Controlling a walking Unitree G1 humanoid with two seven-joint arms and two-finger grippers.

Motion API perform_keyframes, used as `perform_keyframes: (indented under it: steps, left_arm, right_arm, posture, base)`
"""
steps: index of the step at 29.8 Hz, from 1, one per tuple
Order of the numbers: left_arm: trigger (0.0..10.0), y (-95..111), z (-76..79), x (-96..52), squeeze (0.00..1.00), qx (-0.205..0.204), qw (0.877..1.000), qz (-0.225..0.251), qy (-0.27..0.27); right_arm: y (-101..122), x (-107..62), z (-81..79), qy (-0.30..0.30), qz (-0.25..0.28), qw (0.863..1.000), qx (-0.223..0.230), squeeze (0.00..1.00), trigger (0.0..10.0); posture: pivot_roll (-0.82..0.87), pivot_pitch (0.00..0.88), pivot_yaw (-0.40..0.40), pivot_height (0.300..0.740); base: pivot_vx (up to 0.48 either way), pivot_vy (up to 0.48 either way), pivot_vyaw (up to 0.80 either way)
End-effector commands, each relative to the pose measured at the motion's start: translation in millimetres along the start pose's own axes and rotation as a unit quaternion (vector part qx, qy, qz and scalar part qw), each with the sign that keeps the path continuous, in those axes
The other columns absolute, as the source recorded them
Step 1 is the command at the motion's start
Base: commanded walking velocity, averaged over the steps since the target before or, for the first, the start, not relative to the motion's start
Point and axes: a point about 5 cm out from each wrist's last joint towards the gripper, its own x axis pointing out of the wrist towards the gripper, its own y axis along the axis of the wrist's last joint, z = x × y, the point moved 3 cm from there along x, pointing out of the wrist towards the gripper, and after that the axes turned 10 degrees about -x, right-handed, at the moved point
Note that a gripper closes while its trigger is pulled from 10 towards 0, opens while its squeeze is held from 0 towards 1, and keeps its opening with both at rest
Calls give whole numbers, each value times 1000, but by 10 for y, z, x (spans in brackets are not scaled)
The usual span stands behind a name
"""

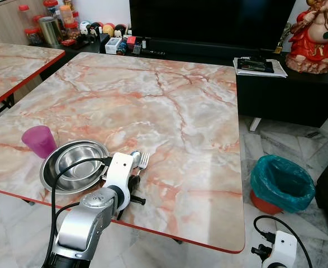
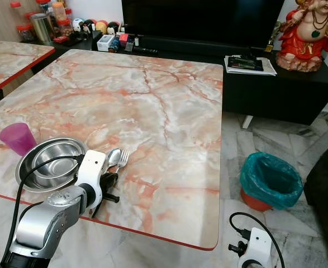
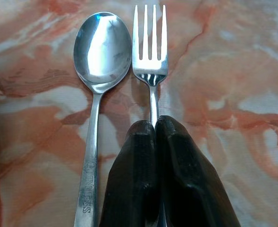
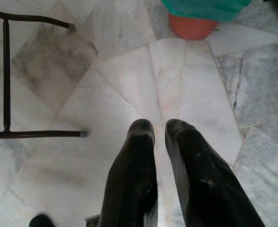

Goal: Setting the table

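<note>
A steel fork (image 3: 150, 47) and a steel spoon (image 3: 102, 47) lie side by side on the marble table (image 1: 169, 106) near its front edge, just right of a steel bowl (image 1: 49, 167). A purple cup (image 1: 39, 140) stands to the left of the bowl. My left gripper (image 3: 155, 125) is low over the table edge, with its fingers pressed together on the fork's handle, which disappears between them. My right gripper (image 4: 158, 125) hangs idle over the floor to the right of the table, fingers nearly together and holding nothing.
A teal-lined bin (image 1: 281, 183) stands on the floor right of the table. Behind are a black TV stand (image 1: 286, 89) with papers and a red statue (image 1: 317, 33). A second marble table (image 1: 13, 61) is at the left. Metal table legs (image 4: 6, 75) stand near the right gripper.
</note>
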Motion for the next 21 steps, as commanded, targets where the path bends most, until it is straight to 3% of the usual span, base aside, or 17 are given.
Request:
perform_keyframes:
  steps: [1,7,9,18,19,21]
  left_arm:
    - [10000,22,-19,11,0,9,1000,-1,9]
    - [10000,24,-22,14,0,10,1000,0,10]
    - [10000,22,-18,19,329,10,1000,0,9]
    - [10000,12,-17,21,267,13,1000,-2,11]
    - [10000,10,-19,22,0,14,1000,-2,12]
    - [10000,8,-21,23,0,14,1000,-3,12]
  right_arm:
    - [25,4,16,-2,4,1000,2,0,10000]
    - [24,4,15,-3,4,1000,3,0,10000]
    - [24,4,14,-3,4,1000,3,0,10000]
    - [23,4,15,-3,3,1000,3,0,10000]
    - [23,4,15,-3,3,1000,3,0,10000]
    - [23,4,15,-3,3,1000,3,0,10000]
  posture:
    - [60,49,-17,740]
    - [59,49,-17,740]
    - [59,50,-16,740]
    - [59,50,-16,740]
    - [60,50,-17,740]
    - [60,51,-16,740]
  base:
    - [0,0,0]
    - [0,0,0]
    - [0,0,0]
    - [0,0,0]
    - [0,0,0]
    - [0,0,0]
